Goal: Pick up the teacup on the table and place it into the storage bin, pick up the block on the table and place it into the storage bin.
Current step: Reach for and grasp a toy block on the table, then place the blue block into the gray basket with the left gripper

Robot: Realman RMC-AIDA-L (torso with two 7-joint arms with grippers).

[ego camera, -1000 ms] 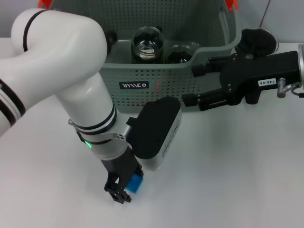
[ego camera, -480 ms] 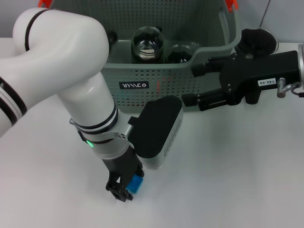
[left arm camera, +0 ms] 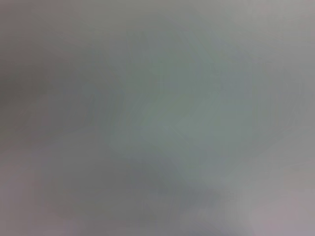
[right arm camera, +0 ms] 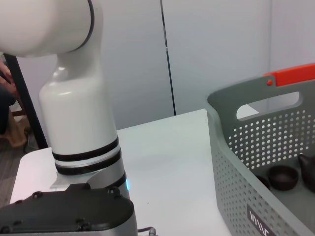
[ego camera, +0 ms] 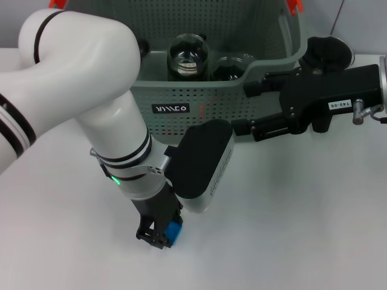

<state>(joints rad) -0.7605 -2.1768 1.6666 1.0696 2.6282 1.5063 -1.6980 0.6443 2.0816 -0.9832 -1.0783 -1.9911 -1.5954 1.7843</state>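
A small blue block (ego camera: 175, 231) sits between the black fingers of my left gripper (ego camera: 160, 237), low over the white table (ego camera: 290, 217) near its front edge, and the gripper is closing on it. The grey-green perforated storage bin (ego camera: 181, 96) stands behind, with a black label (ego camera: 170, 109). Inside the bin lies a small dark teacup (ego camera: 230, 65), also visible in the right wrist view as the teacup (right arm camera: 283, 177). My right gripper (ego camera: 240, 110) hangs open by the bin's front right wall, holding nothing. The left wrist view is a grey blur.
A glass dome-shaped vessel (ego camera: 188, 55) stands in the bin beside the teacup. Orange-red clips (ego camera: 294, 6) mark the bin's handles. The left arm's white links (ego camera: 103, 109) cross the bin's front left. Bare table lies right of the block.
My left gripper has shifted slightly to the right, and the blue block has moved with it. The right arm has not moved.
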